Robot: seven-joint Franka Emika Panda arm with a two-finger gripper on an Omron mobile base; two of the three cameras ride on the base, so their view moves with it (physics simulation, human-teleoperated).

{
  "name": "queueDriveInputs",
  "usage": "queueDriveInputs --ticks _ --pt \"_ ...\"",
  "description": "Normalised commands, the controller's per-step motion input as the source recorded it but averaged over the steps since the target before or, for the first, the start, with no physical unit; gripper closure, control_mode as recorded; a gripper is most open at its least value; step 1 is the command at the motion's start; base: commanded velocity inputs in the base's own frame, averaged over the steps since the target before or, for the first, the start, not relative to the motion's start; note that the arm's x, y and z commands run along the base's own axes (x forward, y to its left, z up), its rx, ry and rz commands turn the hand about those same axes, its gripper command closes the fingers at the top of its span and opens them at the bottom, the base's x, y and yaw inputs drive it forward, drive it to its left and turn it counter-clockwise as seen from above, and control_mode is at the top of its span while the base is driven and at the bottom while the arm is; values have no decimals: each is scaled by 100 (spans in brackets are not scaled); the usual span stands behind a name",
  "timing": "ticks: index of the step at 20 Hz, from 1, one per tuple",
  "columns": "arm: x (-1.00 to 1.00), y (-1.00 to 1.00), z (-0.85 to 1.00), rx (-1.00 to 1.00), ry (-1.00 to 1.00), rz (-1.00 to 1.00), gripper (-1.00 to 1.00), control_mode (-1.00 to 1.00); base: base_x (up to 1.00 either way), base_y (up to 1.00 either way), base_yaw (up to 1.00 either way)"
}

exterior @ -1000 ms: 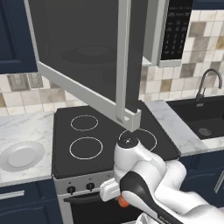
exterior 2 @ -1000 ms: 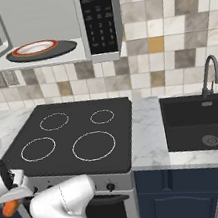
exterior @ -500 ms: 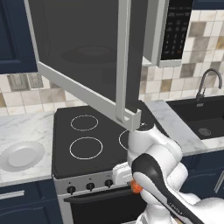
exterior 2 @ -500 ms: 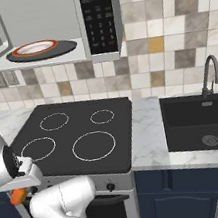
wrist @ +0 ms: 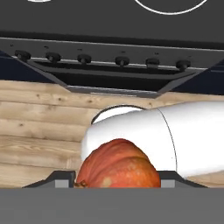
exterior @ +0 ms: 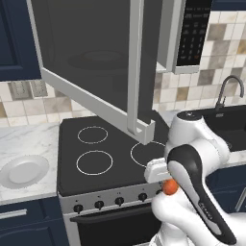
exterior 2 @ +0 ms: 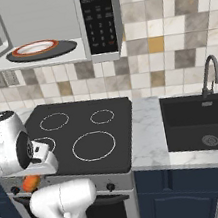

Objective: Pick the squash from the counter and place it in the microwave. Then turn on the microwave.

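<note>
Squash [wrist: 117, 164]: one, an orange-red ribbed lump, held in the gripper [wrist: 117, 177], whose two dark fingertips press its left and right flanks in the hand view. It hangs in the air in front of the oven [wrist: 113, 72], below the stovetop's front edge, well apart from the microwave [exterior 2: 46, 28]. In the left base view the squash [exterior: 169, 187] is a small orange ball peeking from under the arm, just beside the oven's knob row; in the right base view it [exterior 2: 30, 183] shows as an orange sliver under the white hand.

Count: one microwave, door [exterior: 96, 62] swung wide open; one stovetop [exterior 2: 83, 136] with four white rings; six knobs in the hand view; two white plates, one on the counter [exterior: 24, 139] left of the stove, plate [exterior: 21, 172], and one orange-rimmed plate [exterior 2: 34, 48] on the dark turntable inside the microwave; one sink [exterior 2: 202, 120] with one faucet [exterior 2: 209, 73].

The right base view looks into the microwave's cavity; the left base view has the door glass in front of it. The keypad [exterior 2: 98, 14] shows in both base views. The wooden floor [wrist: 39, 127] shows in the hand view.

The squash is roundish, so no long axis can be told; its ribs run up toward its top in the hand view.
</note>
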Motion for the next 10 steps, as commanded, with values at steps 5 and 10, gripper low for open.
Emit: queueDriveInputs --ticks 5,10 --pt "0 -58 38 13 -11 0 100 -100 0 0 0" --pt "0 -40 49 10 -15 0 100 -100 0 0 0"
